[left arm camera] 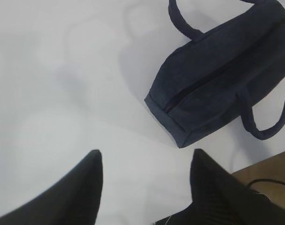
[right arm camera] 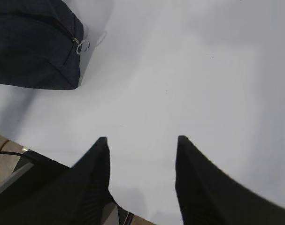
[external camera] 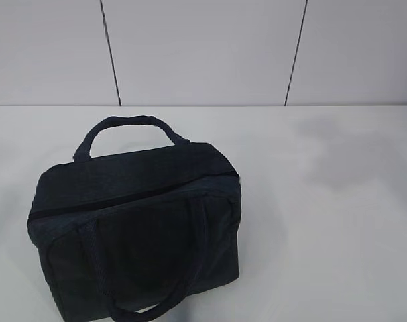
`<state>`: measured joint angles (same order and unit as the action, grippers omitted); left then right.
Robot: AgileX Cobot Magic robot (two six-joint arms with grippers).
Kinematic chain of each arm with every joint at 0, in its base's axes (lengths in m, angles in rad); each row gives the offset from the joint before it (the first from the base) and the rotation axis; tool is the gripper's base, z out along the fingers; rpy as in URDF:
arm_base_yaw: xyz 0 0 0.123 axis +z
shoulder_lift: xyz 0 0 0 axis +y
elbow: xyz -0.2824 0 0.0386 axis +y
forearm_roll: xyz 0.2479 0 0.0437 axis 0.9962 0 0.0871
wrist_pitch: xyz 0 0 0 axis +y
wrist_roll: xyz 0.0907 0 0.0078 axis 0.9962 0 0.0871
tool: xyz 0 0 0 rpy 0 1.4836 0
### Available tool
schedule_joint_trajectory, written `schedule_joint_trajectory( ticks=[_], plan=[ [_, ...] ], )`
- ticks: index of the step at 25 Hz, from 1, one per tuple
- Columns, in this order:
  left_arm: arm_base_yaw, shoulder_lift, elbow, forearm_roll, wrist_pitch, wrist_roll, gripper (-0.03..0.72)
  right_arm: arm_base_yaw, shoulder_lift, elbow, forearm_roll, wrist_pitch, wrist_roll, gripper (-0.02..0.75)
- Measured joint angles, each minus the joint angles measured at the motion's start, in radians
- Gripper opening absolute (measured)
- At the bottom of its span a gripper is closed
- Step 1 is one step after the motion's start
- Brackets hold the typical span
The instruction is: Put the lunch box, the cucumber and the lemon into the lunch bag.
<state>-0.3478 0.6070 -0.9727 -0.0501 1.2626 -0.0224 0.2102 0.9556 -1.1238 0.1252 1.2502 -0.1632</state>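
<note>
Dark navy woven-fabric lunch bag (external camera: 133, 221), boxy, zipper shut, looped handles, sat on smooth white bench (external camera: 324, 221). Metal ring pull (right arm camera: 82, 47) at one end. Left tool (left arm camera: 147, 159) and right tool (right arm camera: 142, 143) both spread, empty, above bare bench

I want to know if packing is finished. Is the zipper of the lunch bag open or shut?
Shut. On the lunch bag the zipper runs as one closed dark line, and its ring pull sits at the bag's end.

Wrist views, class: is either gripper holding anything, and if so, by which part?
Nothing is held. The left gripper and right gripper both stand open over bare table, apart from the lunch bag.
</note>
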Motion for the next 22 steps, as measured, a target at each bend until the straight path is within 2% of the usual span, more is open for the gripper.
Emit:
schedule_joint_trajectory(
  ticks=[5,13,22],
  plan=[
    [0.0,-0.122,0.054,-0.011,0.006,0.0,0.418,0.0,-0.189,0.092,-0.032,0.006,-0.014,0.335],
    [0.0,-0.291,0.105,-0.012,0.013,0.022,0.341,0.0,-0.481,0.243,-0.063,0.011,-0.015,0.334],
    [0.0,-0.416,0.184,-0.012,0.014,0.069,0.326,0.0,-0.834,0.41,-0.063,0.019,-0.016,0.335]
  ],
)
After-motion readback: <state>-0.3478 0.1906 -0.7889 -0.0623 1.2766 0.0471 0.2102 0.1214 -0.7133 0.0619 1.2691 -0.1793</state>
